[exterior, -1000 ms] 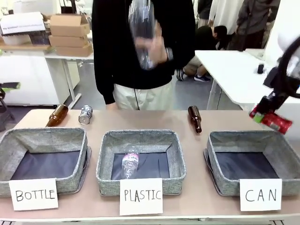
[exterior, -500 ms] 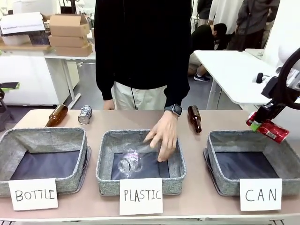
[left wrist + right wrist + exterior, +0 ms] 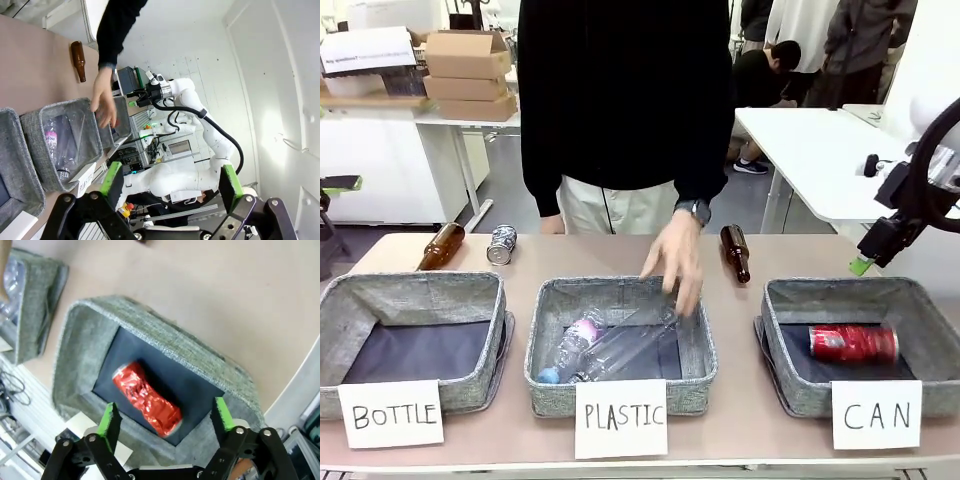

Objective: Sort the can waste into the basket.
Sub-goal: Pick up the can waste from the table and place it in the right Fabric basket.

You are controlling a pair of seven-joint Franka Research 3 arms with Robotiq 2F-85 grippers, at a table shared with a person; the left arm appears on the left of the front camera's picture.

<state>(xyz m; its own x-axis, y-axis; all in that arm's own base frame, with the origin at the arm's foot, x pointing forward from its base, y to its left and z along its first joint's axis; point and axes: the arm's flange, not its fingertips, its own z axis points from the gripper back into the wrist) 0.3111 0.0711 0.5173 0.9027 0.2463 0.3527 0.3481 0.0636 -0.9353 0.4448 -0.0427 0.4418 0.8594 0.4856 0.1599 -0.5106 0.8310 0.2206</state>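
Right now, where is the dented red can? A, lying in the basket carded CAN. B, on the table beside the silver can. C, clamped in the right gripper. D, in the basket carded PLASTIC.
A: the dented red can lies on its side inside the CAN basket, and the right gripper hangs above it with its jaws wide apart and nothing between them.

Red can [image 3: 853, 343] gone from the right gripper [image 3: 866, 260], now lying on its side on the dark floor of the basket [image 3: 782, 330] carded CAN. Jaws now spread and empty above that basket's far rim. Person's hand [image 3: 675, 262] over the middle basket [image 3: 542, 340], with another clear bottle [image 3: 625, 350] newly lying inside it.
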